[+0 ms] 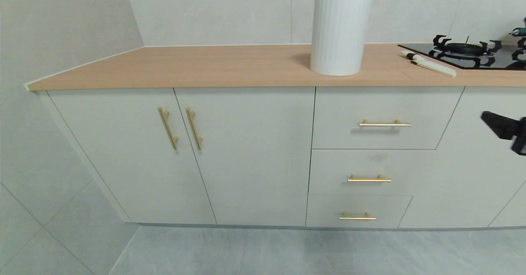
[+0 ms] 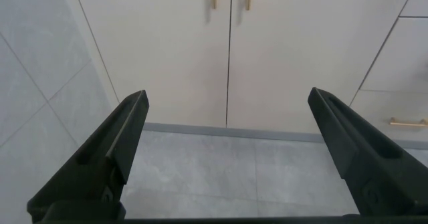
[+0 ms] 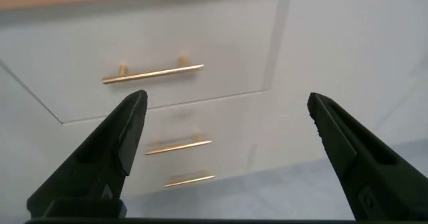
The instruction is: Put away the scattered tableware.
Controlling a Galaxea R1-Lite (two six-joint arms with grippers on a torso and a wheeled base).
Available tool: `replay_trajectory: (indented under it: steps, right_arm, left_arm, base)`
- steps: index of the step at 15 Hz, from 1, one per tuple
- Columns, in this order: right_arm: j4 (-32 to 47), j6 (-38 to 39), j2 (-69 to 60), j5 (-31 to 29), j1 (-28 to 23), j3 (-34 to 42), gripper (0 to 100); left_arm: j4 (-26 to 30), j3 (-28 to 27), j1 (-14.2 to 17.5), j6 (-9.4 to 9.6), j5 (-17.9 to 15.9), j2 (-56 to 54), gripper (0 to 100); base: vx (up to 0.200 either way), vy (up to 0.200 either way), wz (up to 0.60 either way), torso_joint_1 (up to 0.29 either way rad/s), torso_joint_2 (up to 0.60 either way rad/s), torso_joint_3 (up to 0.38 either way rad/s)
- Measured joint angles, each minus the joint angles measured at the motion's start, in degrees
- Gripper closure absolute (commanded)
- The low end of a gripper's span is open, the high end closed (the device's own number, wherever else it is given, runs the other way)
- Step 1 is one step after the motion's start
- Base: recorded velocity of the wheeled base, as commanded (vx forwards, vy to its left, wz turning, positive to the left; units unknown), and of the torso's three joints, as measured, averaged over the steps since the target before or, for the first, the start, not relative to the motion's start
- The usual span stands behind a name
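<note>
Two cream-coloured utensils [image 1: 429, 63] lie side by side on the wooden countertop [image 1: 205, 67], just left of the stove. A tall white ribbed cylinder container [image 1: 337, 32] stands upright on the counter to their left. My right gripper [image 1: 503, 129] hangs at the right edge of the head view, in front of the cabinet and below counter height. In its own wrist view the right gripper [image 3: 226, 98] is open and empty, facing the top drawer's gold handle [image 3: 152, 73]. My left gripper [image 2: 227, 95] is open and empty, low over the floor before the cabinet doors.
A black gas stove [image 1: 466, 53] sits at the counter's right end. Below the counter are two cabinet doors with gold handles [image 1: 181, 128] and three stacked drawers [image 1: 372, 151]. A tiled wall closes off the left side, and grey floor tiles [image 1: 263, 252] lie in front.
</note>
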Motion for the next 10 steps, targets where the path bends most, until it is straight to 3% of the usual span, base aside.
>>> replay_trajectory:
  steps: [3, 5, 7, 10]
  right_arm:
    - [11.72, -5.14, -18.71, -0.52, -0.20, 4.92, 0]
    - [23.58, -8.59, -30.93, -0.82, -0.67, 6.19, 0]
    - [32.65, -10.78, -40.02, -0.88, -3.47, 6.53, 0]
    - [36.49, -11.52, -49.90, -0.73, -7.20, 7.08, 0]
  left_arm:
    - [0.00, 0.00, 0.00, 0.00, 0.00, 0.00, 0]
    - [0.00, 0.00, 0.00, 0.00, 0.00, 0.00, 0]
    - [0.00, 0.00, 0.00, 0.00, 0.00, 0.00, 0]
    - [0.00, 0.00, 0.00, 0.02, -0.02, 0.00, 0]
  base:
    - [0.000, 0.000, 0.00, 0.000, 0.00, 0.000]
    - [0.000, 0.000, 0.00, 0.000, 0.00, 0.000]
    - [0.000, 0.000, 0.00, 0.000, 0.00, 0.000]
    - [0.000, 0.000, 0.00, 0.000, 0.00, 0.000]
